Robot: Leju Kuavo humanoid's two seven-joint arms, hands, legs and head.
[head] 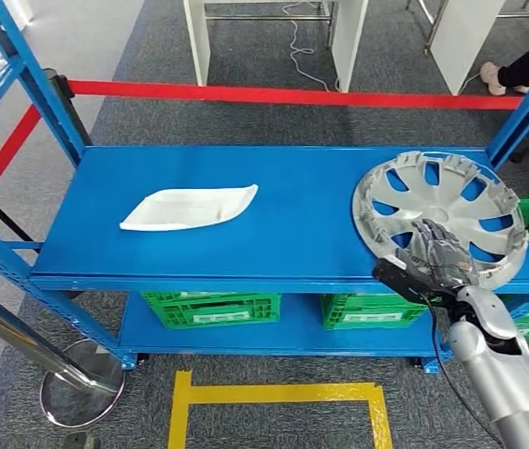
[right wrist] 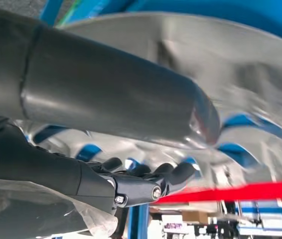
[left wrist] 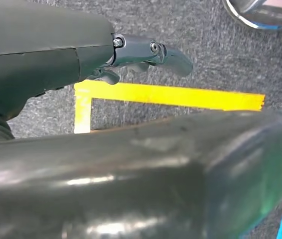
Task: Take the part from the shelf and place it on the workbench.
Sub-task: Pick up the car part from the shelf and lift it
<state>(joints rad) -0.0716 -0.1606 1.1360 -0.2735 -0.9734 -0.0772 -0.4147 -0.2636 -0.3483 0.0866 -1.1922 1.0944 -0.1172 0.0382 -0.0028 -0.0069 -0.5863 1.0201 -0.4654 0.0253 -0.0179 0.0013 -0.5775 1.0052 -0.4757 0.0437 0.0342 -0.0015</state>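
While my right hand lies on the near rim of the silver wheel cover, the step in hand, as I judge it, is securing a grasp before lifting it off the blue shelf.

Head view: the wheel cover sits tilted at the right end of the shelf's top deck, its near edge overhanging the front lip. My fingers are spread over the near spokes, touching the plastic. To do this well I should hook the rim between thumb and fingers, confirm the clamp, then lift straight up so the far edge clears the blue upright. The cover is broad, thin and likely flexible; a one-sided hold may let it swing. A white moulded tray piece lies well to the left of the cover, untouched.

Left wrist view: my left hand hangs over grey carpet and a yellow floor marking, fingers loosely extended, holding nothing.

Right wrist view: my thumb lies across one face of the wheel cover, and dark fingers lie along its spokes. Whether the pinch is fully closed I cannot tell.
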